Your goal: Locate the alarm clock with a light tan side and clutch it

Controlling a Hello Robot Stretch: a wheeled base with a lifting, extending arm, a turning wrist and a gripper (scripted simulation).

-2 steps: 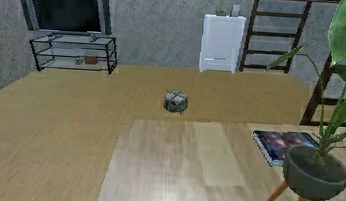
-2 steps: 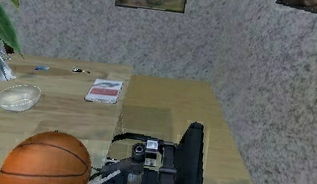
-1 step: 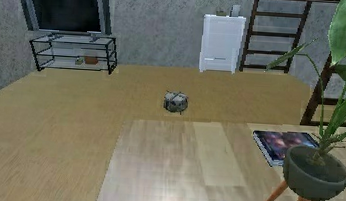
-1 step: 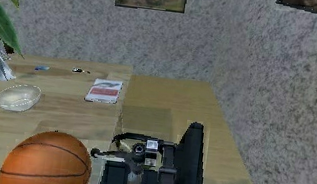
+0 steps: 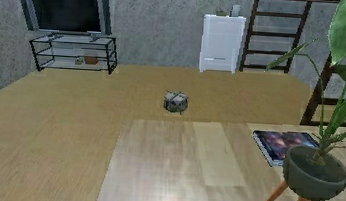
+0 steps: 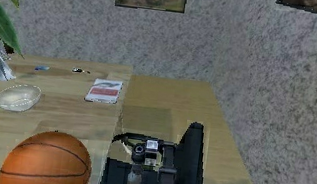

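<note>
Judging from how things lie, I put the task in its early part: the search may be close to done, but the grasp is not yet begun. My best candidate is a small grey object [image 5: 177, 102] with paler, tan-looking patches. It sits on the wooden floor [image 5: 69, 122] in the middle of the forward view, well in front of the white cabinet [image 5: 222, 43] at the back wall and off to the right of the television [image 5: 64, 11]. It is too small a blob for me to call it the alarm clock with any certainty, though nothing else I can see fits better. If it is the one, I reckon what is left is to drive up, bring the arm's side round to it, reach down and take hold.

In the arm side view the gripper [image 6: 137, 154] sits low at the end of the dark arm [image 6: 190, 170], near a basketball [image 6: 47, 162] at its left in the picture. Its far end is lost against dark shapes beneath it, so I cannot tell whether it holds anything — nor can I read how its fingers stand. Farther out, a glass bowl [image 6: 18, 96] and a book [image 6: 104, 90] lie on a light wooden surface [image 6: 64, 109], and neither looks like a clock.
</note>
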